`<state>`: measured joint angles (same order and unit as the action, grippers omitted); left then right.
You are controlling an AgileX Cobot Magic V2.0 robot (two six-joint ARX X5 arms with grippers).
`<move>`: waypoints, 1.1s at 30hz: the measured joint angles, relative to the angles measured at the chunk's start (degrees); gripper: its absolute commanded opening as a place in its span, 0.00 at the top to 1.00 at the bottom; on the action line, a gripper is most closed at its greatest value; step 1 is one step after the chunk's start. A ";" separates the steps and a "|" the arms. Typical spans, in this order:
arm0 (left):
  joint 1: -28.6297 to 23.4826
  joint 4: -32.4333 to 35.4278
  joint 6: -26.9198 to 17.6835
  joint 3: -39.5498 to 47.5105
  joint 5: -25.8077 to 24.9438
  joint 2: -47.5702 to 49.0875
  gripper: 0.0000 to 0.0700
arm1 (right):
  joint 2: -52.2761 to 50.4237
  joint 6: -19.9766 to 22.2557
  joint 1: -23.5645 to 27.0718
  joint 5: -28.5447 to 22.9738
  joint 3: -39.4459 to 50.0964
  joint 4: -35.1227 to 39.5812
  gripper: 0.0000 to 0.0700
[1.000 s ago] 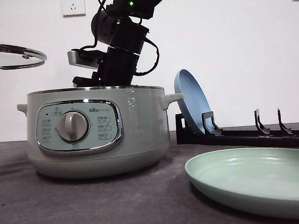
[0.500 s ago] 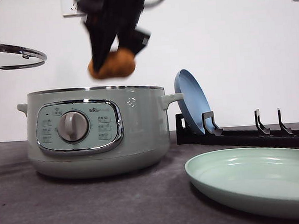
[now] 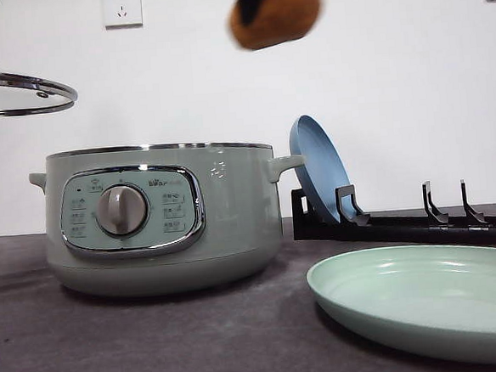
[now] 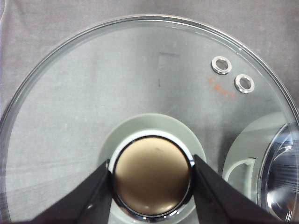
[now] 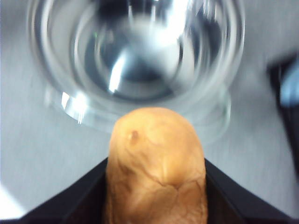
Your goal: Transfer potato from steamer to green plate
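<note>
**Potato in the air, clear of the steamer**

Steamer (image 3: 161, 216) sits open on the table, green plate (image 3: 426, 301) low to its right, well apart. Glass lid (image 4: 140, 93) hangs off to the left, left gripper (image 4: 152, 182) clamped on its knob (image 4: 152, 183). Potato (image 5: 156, 165) is high above the steamer's right rim, pinched across its middle by the right gripper (image 5: 156, 186), jaws apart only as wide as the potato. Likely firm, fairly heavy, matte skin grips well; mid-body hold looks right.
</note>
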<state>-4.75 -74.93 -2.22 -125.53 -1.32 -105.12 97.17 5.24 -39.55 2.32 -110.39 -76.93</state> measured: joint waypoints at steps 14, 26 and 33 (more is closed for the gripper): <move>0.13 -0.31 0.12 0.01 -2.04 0.00 1.00 | -27.14 -7.10 0.57 -0.88 45.25 13.32 0.71; 0.26 -0.31 0.15 0.01 -2.03 -0.38 1.00 | -29.09 -15.83 0.57 -0.85 70.35 41.51 0.71; 0.26 -0.30 0.15 0.01 -2.03 -0.40 1.00 | -29.03 -18.31 1.72 -0.87 72.96 49.78 0.71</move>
<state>-4.49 -75.23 -2.07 -125.51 -3.36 -105.52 68.13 -13.06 -37.83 1.45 -37.43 -27.15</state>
